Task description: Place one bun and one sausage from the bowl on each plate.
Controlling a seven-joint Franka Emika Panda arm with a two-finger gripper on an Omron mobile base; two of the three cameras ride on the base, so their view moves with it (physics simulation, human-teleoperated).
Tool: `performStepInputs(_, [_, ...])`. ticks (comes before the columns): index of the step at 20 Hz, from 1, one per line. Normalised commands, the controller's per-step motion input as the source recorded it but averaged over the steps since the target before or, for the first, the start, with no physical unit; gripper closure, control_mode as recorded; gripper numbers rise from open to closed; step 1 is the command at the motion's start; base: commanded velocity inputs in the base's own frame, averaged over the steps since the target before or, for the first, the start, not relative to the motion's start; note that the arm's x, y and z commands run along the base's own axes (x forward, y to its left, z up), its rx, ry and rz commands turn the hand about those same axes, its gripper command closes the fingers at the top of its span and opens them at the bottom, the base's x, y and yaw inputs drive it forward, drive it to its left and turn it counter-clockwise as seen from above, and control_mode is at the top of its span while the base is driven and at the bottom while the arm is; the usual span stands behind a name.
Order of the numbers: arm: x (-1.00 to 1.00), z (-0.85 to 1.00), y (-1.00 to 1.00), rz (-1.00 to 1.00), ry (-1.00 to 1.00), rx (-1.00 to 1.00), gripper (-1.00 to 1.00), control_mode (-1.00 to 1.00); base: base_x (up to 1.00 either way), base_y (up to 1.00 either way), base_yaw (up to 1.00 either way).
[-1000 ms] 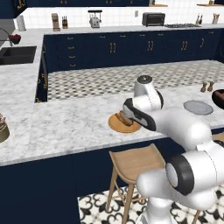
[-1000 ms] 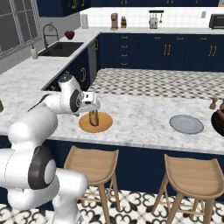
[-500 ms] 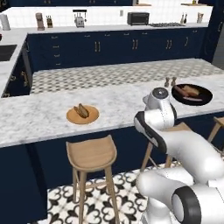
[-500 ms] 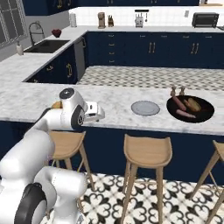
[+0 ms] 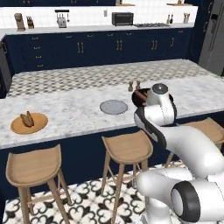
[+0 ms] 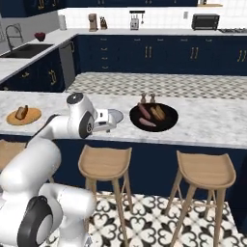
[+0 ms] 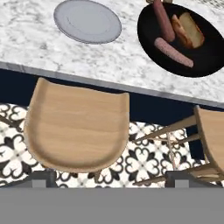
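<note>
A black bowl [image 7: 183, 41] is seen holding two pinkish-brown sausages [image 7: 173, 51] and a golden-tan bun [image 7: 188, 29], and beside it a plain light grey plate [image 7: 87, 21] lies on a counter [image 7: 35, 48] of white marble veined in grey. An orange-brown, wood-grained plate [image 5: 29, 123] farther along the counter carries a brown bun, and two small brown shakers [image 6: 147, 98] are seen behind the bowl. The stools [image 7: 76, 129] are shown in pale tan wood, the cabinets [image 6: 144, 55] in dark navy with brass-coloured handles, and the floor [image 7: 148, 159] in white tile patterned with black floral motifs.

plates [image 6: 23, 116] 2 | bowl [image 7: 210, 52] 1 | sausages [image 7: 173, 52] 2 | buns [image 7: 188, 29] maybe 2 | stools [image 7: 76, 127] 3
</note>
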Motion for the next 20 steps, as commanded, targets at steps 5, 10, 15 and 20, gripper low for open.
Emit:
performStepInputs(5, [0.0,0.0,0.0,0.0,0.0,0.0,-1.0,1.0,0.97,-1.0,0.06])
performStepInputs(10, [0.0,0.0,0.0,0.0,0.0,0.0,-1.0,1.0,1.0,-0.81,0.17])
performStepInputs(15, [0.8,-0.05,0.06,0.07,0.27,0.01,-1.0,-1.0,0.2,-0.11,0.04])
performStepInputs(20, [1.0,-0.18,-0.06,0.03,0.32,0.03,-1.0,-1.0,0.0,0.0,0.0])
